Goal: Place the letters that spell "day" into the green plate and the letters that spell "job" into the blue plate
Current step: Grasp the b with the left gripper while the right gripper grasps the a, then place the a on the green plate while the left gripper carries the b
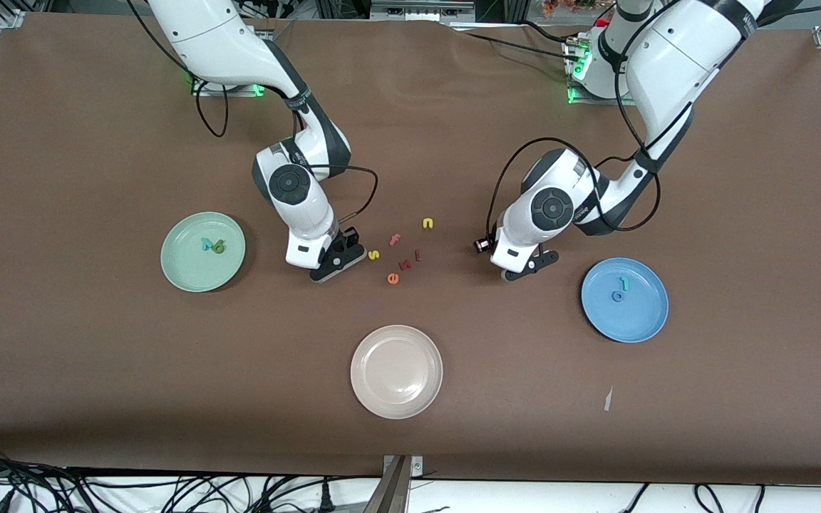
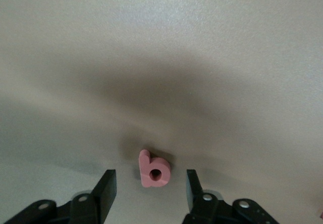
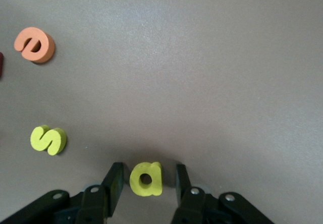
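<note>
The pale green plate (image 1: pixel 189 274) lies toward the right arm's end of the table and holds a teal y (image 1: pixel 206 244) and a dark green d (image 1: pixel 219 246). A teal j (image 1: pixel 624 283) and a blue o (image 1: pixel 618 296) rest in the blue plate (image 1: pixel 631 320) toward the left arm's end. My right gripper (image 3: pixel 149 167) is down at the table, open around the yellow a (image 3: pixel 146 179); one finger almost touches it. My left gripper (image 2: pixel 151 173) is also low and open around the pink b (image 2: pixel 154 169), with a gap on each side. In the front view both letters are hidden under the right gripper (image 1: pixel 336 260) and the left gripper (image 1: pixel 530 265).
Loose letters lie between the grippers: a yellow s (image 1: pixel 374 254), a pink f (image 1: pixel 395 240), a yellow n (image 1: pixel 427 224), an orange e (image 1: pixel 393 278) and two dark red pieces. A beige plate (image 1: pixel 396 335) sits nearer to the front camera.
</note>
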{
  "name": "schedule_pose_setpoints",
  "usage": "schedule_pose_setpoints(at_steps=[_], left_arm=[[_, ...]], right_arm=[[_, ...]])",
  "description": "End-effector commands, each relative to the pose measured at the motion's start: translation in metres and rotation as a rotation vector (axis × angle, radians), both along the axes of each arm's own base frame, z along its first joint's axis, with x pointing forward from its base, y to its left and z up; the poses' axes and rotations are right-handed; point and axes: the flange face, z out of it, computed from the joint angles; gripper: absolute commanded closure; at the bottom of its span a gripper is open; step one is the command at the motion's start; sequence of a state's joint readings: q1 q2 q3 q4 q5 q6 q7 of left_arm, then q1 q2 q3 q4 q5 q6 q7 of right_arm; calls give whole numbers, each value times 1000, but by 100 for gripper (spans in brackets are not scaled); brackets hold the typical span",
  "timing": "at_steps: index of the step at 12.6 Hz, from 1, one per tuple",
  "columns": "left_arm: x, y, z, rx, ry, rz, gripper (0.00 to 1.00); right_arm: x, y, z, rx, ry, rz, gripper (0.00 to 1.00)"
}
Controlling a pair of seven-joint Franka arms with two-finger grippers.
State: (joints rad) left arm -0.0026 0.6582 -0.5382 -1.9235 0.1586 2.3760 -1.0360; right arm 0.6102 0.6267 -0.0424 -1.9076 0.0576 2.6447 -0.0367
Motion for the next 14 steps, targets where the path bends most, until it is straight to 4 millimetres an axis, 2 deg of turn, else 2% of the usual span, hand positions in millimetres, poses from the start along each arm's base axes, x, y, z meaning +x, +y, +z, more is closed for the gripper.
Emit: schedule_pose_setpoints(at_steps=[1, 5, 7, 9, 11, 14], left_arm=[[-3, -1, -3, 12, -17, 0, 53], [-5, 0, -13, 34, -27, -40, 54], [-4, -1, -13, 34, -28, -41, 54], [-4, -1, -14, 33, -27, -41, 70], [-3, -1, -14, 33, -28, -39, 90], [1, 2, -9, 35, -33, -35, 91]], right_arm=[[-7, 0, 3, -2, -5, -3, 68], [-2, -6, 11, -1, -9, 0, 75], [15, -31, 35, -5, -14, 7, 75], [28, -70, 69, -34, 36, 55, 75], [26, -121, 94, -53, 78, 102, 74], [12, -213, 100, -59, 110, 162, 73]])
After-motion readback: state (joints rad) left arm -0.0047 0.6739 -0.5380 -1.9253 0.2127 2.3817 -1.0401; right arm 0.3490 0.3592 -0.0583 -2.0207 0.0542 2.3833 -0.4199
